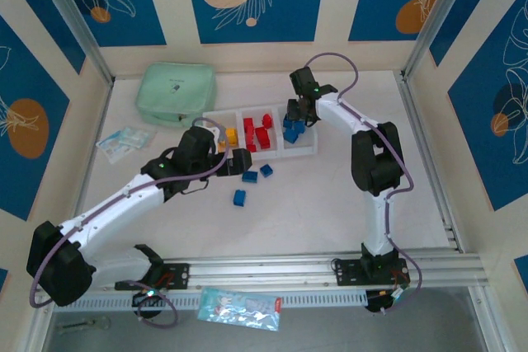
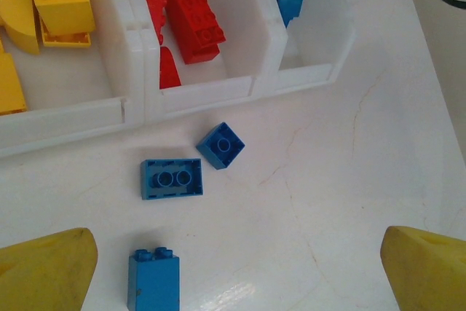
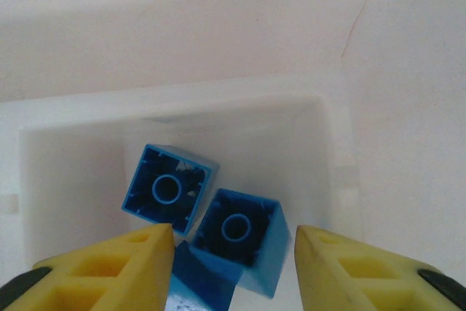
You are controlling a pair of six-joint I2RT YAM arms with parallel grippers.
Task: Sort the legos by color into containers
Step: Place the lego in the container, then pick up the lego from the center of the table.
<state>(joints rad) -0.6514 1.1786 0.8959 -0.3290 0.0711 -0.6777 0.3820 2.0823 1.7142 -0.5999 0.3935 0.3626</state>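
Three blue legos [image 2: 220,145] lie outside the tray [image 2: 207,92] (both arms' jaws stand apart).

Three blue legos [image 2: 171,178] loose beside white tray [image 2: 218,92]; compartments seemingly hold yellow, red, blue.

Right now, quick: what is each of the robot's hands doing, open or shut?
Left gripper: jaws wide open, empty.
Right gripper: jaws slightly open, blue brick between them, apparently not gripped.
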